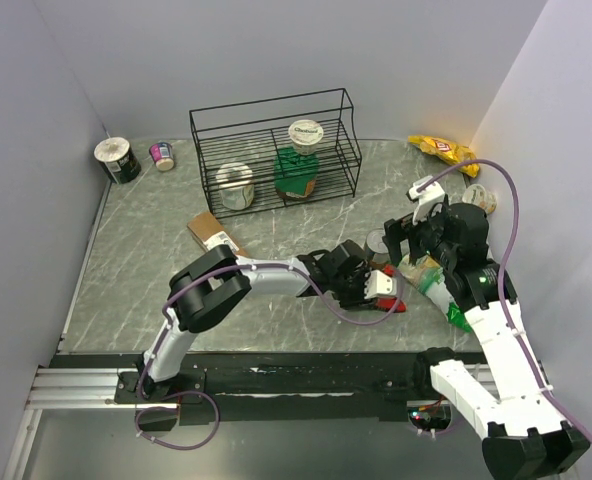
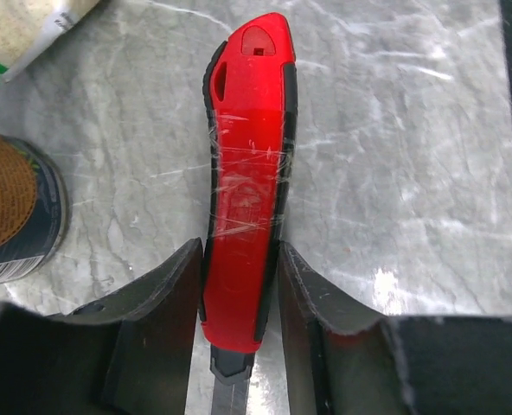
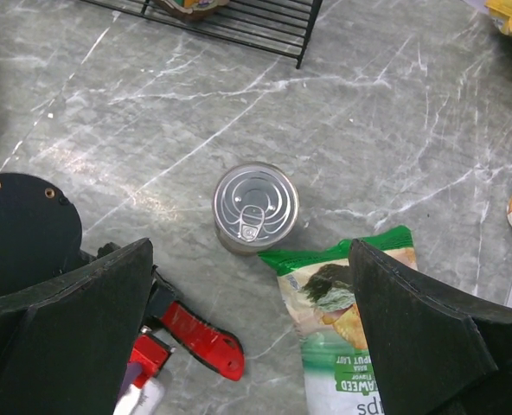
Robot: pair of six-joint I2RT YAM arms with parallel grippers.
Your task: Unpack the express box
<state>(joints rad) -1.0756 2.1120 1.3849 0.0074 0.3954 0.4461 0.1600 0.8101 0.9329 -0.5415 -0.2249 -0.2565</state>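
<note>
Express box (image 1: 212,233) near rack (image 1: 276,130); left hand (image 2: 241,259) grips knife (image 2: 246,173), right hand (image 3: 249,251) wide.

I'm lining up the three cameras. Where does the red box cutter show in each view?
Top external: red box cutter right of centre, at the left hand.
Left wrist: box cutter mid-frame, between the fingers.
Right wrist: box cutter lower left.
Shared landmark: the tin can, near it in all three.
</note>
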